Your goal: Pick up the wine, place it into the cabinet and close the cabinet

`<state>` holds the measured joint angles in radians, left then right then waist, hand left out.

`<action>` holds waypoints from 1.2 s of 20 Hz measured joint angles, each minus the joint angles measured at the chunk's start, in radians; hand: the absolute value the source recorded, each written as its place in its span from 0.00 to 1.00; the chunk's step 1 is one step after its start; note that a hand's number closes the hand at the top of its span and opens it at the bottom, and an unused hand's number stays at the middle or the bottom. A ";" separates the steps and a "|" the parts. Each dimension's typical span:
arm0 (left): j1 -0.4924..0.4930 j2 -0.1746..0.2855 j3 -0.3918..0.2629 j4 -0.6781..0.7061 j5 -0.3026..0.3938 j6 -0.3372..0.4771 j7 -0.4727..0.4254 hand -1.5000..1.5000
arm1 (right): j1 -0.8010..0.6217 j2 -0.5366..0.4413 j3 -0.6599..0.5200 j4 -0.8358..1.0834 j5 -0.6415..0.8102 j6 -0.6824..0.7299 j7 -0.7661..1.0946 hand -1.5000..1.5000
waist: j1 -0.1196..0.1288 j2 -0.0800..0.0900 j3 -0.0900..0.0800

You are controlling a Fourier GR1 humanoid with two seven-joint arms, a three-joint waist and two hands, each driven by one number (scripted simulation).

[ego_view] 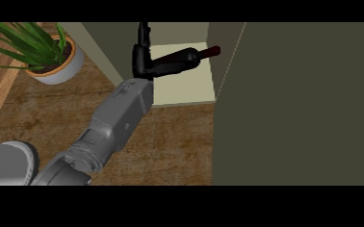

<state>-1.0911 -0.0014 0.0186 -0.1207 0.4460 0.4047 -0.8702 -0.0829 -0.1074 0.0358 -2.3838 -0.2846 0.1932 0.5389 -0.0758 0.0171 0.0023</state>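
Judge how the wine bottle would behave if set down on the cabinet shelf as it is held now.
The wine bottle lies nearly sideways in the left hand, over the pale cabinet shelf; released like that, its round body would probably roll. It looks rigid, so sagging seems unlikely. Held at its base end, the neck may tend to droop.

The left hand (143,61) is matte black and slender; behind it a boxy grey forearm (128,107) widens into rounded grey segments.

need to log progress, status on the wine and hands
left hand curled round dark glass wine bottle, over pale cabinet shelf. right hand not seen. olive cabinet door open, not yet closed.
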 measured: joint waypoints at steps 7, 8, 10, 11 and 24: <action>0.010 0.000 -0.013 -0.018 0.036 -0.056 -0.002 0.00 | -0.013 0.005 0.013 0.001 0.000 -0.012 0.017 0.00 | 0.000 -0.003 -0.001; 0.016 0.000 -0.016 -0.024 0.046 -0.063 -0.008 0.00 | -0.022 0.005 0.013 0.001 0.000 -0.017 0.025 0.00 | -0.002 -0.004 -0.001; 0.021 0.000 -0.025 -0.032 0.067 -0.076 -0.004 0.00 | -0.021 0.006 0.019 -0.002 0.000 -0.023 0.032 0.00 | -0.002 -0.006 -0.001; 0.027 0.000 -0.031 -0.039 0.078 -0.082 -0.011 0.00 | -0.020 0.006 0.019 -0.001 0.000 -0.022 0.030 0.00 | -0.003 -0.007 0.000; 0.254 0.001 -0.324 -0.319 0.305 -0.009 0.038 0.00 | -0.023 0.011 0.030 -0.003 0.011 -0.047 0.035 0.00 | 0.026 -0.019 -0.002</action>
<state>-0.8369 0.0000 -0.3057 -0.4399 0.7513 0.3954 -0.8325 -0.1055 -0.0967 0.0660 -2.3872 -0.2731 0.1465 0.5736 -0.0501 -0.0023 -0.0001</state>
